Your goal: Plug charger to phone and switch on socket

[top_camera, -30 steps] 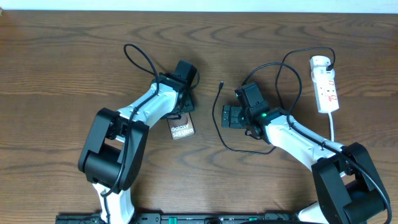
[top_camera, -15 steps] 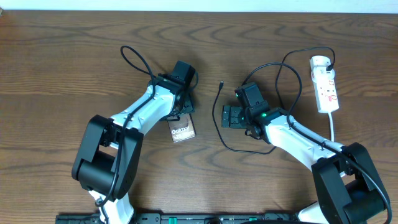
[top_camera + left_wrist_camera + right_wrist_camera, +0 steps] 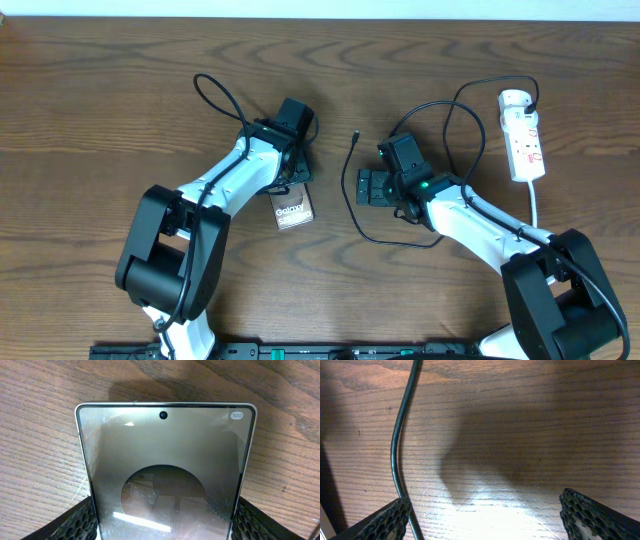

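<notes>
Wood-grain table: the left pincer clasps the phone by its edges. The right pincer gapes empty over the charger. Likely next step: grasping near its connector tip.

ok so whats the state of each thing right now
phone: screen up and lit, nothing plugged in
charger: tip loose on the table, not in phone
socket: switch position too small to tell
left gripper: jaws closed on phone's sides
right gripper: jaws open, empty
</notes>
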